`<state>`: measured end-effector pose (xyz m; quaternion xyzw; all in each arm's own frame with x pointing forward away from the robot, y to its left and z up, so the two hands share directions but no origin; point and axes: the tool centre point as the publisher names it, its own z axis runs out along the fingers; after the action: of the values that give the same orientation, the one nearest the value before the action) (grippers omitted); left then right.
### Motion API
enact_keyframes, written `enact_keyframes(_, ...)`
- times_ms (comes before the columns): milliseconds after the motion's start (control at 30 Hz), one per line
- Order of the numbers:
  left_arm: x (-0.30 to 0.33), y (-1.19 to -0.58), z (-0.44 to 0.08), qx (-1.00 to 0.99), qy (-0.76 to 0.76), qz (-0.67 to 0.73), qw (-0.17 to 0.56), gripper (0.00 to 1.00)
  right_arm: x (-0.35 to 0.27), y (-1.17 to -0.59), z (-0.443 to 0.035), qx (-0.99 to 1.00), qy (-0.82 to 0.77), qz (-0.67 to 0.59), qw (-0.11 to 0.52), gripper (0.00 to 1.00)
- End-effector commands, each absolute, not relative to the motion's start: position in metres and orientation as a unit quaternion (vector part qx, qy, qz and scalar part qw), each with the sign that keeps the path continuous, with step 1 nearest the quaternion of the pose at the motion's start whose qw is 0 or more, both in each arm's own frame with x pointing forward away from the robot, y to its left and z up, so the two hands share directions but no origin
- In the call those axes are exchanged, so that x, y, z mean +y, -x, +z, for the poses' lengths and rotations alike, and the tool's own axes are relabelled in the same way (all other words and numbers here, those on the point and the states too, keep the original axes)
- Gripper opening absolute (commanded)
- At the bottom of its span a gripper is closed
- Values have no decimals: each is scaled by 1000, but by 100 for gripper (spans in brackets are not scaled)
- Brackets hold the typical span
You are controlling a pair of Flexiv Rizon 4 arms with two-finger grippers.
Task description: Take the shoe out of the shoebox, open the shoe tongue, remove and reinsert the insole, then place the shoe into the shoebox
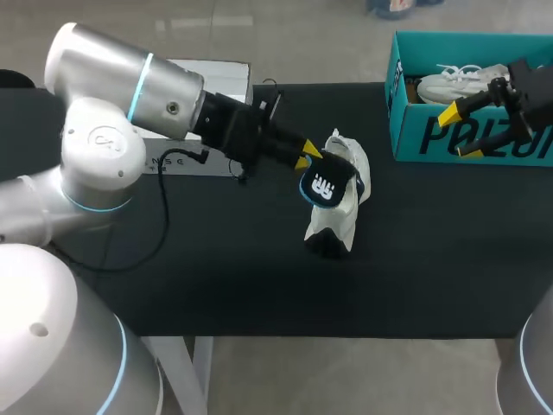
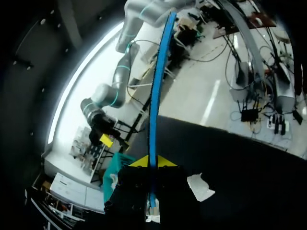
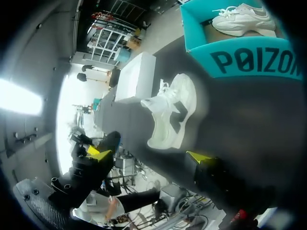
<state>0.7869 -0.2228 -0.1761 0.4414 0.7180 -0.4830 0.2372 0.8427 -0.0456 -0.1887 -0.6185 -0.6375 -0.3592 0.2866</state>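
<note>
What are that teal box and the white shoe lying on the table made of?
Shoebox: probably cardboard, with flat, stiff walls, a matte teal finish and printed dark letters.
Shoe: seemingly fabric or synthetic leather, matte white with a black side patch; too small to tell which.

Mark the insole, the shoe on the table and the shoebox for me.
insole (image 1: 321,187): head view, on its logo-printed end.
shoe (image 3: 175,113): right wrist view, on its dark side patch.
shoebox (image 1: 408,138): head view, on its teal front wall.
</note>
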Motion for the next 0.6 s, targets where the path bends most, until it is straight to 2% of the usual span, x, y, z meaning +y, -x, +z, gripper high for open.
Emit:
enact_keyframes(33, -227, -795, -205, 716, -443, -495, 214, 0, -46, -844, -189, -638, 619, -357, 287, 100)
enact_keyframes(367, -226, -795, -256, 721, -470, -475, 183, 0, -46, -844, -189, -638, 619, -357, 287, 100)
enact_keyframes(600, -226, -795, -256, 721, -470, -475, 183, 0, -46, -844, -189, -638, 619, -357, 287, 100)
